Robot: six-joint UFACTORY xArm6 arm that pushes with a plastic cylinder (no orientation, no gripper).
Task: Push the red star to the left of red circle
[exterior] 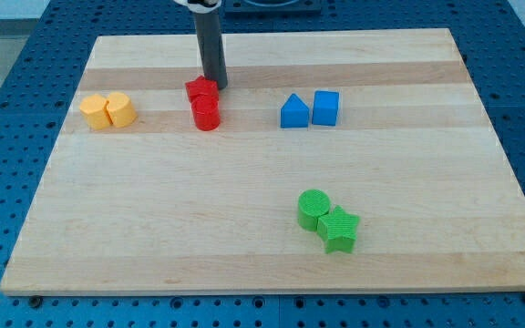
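The red star (201, 89) sits on the wooden board (153, 228) just above the red circle (206, 113), and the two touch. My tip (215, 84) stands at the star's upper right edge, touching or nearly touching it. The dark rod comes down from the view's top.
Two yellow blocks (108, 110) lie side by side at the view's left. A blue triangle (293, 112) and a blue cube (326, 107) sit right of the red pair. A green circle (313, 208) and a green star (339, 229) touch at the lower right.
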